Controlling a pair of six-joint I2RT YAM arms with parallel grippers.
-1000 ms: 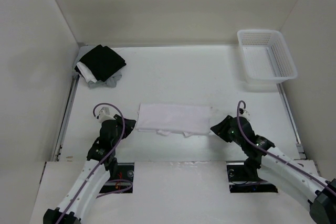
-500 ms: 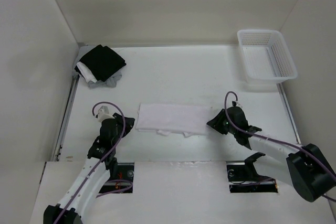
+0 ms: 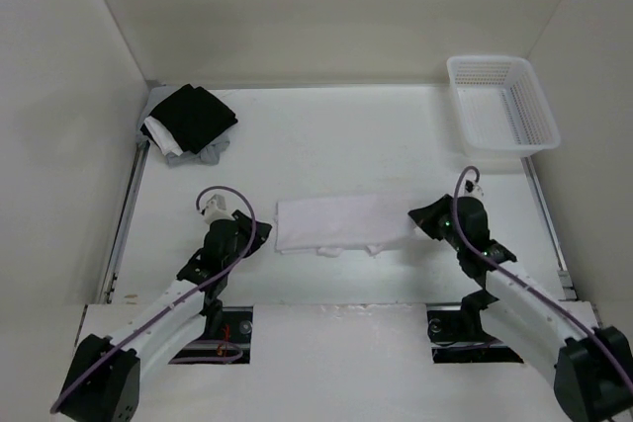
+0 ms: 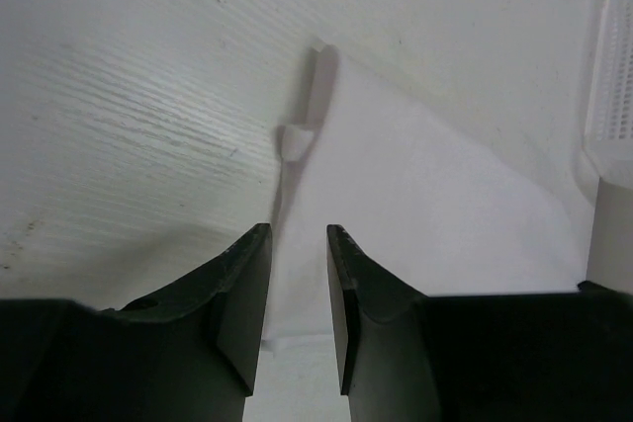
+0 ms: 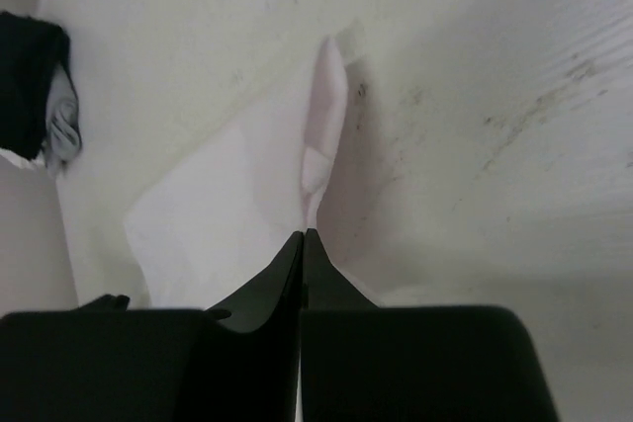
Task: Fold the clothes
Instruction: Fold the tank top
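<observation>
Top view: we see the plain white thin fabric garment point(image 3: 341, 224) folded into a flat strip on the white table point(image 3: 346, 135), nearer than and left of the white plastic mesh basket point(image 3: 495, 152). The right gripper point(image 3: 417, 219) is at its basket-side edge and the left gripper point(image 3: 262, 234) at the edge away from the basket. Left wrist: we log the left gripper point(image 4: 299, 234) with black jaws narrowly apart, unclamped, garment point(image 4: 425, 205) edge lying at the gap, basket point(image 4: 613, 96) beyond. Right wrist: we log the right gripper point(image 5: 302, 234) with jaws pressed together, pinching the raised garment point(image 5: 227, 205) edge.
</observation>
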